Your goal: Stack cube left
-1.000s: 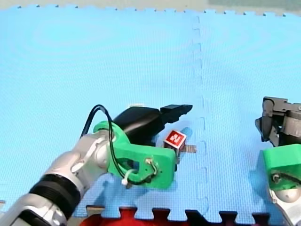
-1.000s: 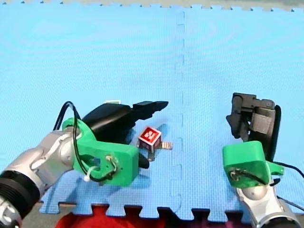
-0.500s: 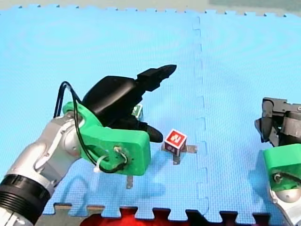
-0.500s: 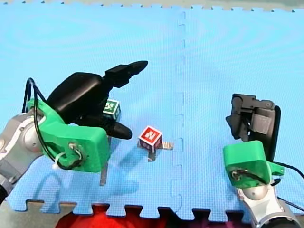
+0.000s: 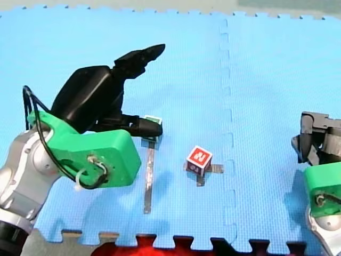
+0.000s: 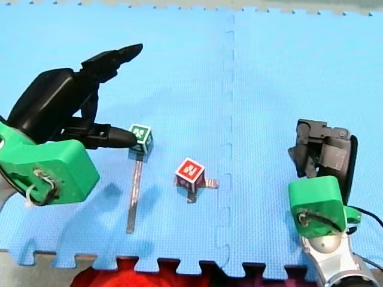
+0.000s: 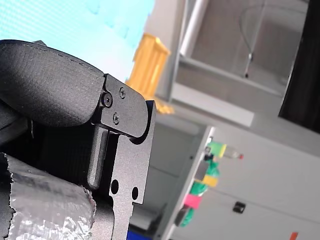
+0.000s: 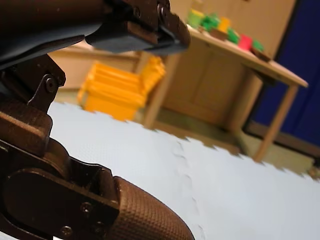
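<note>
Green cube (image 6: 140, 136) lies left of red cube (image 6: 190, 173); the 2 lie apart.

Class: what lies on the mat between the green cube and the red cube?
Nothing: both head views show bare blue mat between green cube and red cube. The left robot hand is at the green cube's other side.

Blue foam mat (image 5: 256, 64) bearing red cube (image 5: 199, 157), green cube (image 6: 140, 135)
</note>
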You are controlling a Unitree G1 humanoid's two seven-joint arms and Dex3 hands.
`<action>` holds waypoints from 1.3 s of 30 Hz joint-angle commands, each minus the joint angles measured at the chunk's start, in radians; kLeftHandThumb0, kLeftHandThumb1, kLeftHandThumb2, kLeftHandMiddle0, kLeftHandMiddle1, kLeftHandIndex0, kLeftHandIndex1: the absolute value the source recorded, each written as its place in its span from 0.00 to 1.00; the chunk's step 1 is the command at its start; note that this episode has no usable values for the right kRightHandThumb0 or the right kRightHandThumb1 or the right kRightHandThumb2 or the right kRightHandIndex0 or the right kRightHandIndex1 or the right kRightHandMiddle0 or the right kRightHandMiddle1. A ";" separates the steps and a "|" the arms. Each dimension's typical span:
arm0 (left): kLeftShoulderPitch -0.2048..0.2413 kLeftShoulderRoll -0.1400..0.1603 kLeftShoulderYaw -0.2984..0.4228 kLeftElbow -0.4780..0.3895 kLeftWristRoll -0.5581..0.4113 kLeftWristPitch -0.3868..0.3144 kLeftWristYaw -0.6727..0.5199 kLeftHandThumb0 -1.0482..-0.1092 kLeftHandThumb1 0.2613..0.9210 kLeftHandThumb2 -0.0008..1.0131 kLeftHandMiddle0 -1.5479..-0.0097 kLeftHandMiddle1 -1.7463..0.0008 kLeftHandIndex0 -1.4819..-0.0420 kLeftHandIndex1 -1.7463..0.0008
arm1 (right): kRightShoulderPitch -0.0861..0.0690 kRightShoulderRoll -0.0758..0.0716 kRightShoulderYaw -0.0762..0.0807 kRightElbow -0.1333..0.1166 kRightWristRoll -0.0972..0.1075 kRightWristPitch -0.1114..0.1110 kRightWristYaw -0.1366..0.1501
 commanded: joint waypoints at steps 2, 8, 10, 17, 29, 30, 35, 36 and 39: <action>-0.022 0.008 0.004 0.086 0.024 -0.012 0.049 0.00 0.88 0.00 0.41 0.00 0.62 0.93 | 0.003 -0.002 -0.006 -0.002 0.006 0.002 0.005; -0.122 0.000 0.002 0.410 0.008 -0.145 0.125 0.00 0.81 0.00 0.39 0.00 0.58 0.94 | 0.005 -0.006 -0.010 0.000 0.010 -0.002 0.014; -0.145 -0.005 0.017 0.507 -0.032 -0.207 0.102 0.03 0.80 0.00 0.39 0.00 0.48 0.91 | 0.008 -0.009 -0.011 -0.002 0.011 -0.003 0.016; -0.184 -0.032 0.059 0.643 -0.154 -0.235 -0.060 0.01 0.81 0.00 0.42 0.00 0.53 0.97 | 0.017 -0.020 -0.014 -0.005 0.011 -0.014 0.021; -0.215 -0.078 0.070 0.792 -0.210 -0.299 -0.101 0.00 0.83 0.01 0.42 0.00 0.59 1.00 | 0.027 -0.031 -0.012 -0.018 -0.004 -0.021 0.010; -0.219 -0.079 0.071 0.802 -0.212 -0.301 -0.103 0.00 0.83 0.01 0.42 0.00 0.60 1.00 | 0.028 -0.032 -0.011 -0.019 -0.006 -0.020 0.007; -0.239 -0.075 0.057 0.844 -0.200 -0.319 -0.106 0.00 0.85 0.01 0.43 0.00 0.65 1.00 | 0.031 -0.037 -0.006 -0.022 -0.021 -0.014 -0.005; -0.244 -0.073 0.052 0.851 -0.193 -0.322 -0.105 0.00 0.85 0.01 0.43 0.00 0.66 1.00 | 0.031 -0.037 -0.005 -0.021 -0.023 -0.014 -0.008; -0.258 -0.072 0.042 0.875 -0.179 -0.328 -0.101 0.00 0.86 0.01 0.43 0.00 0.68 1.00 | 0.030 -0.037 -0.001 -0.018 -0.030 -0.014 -0.017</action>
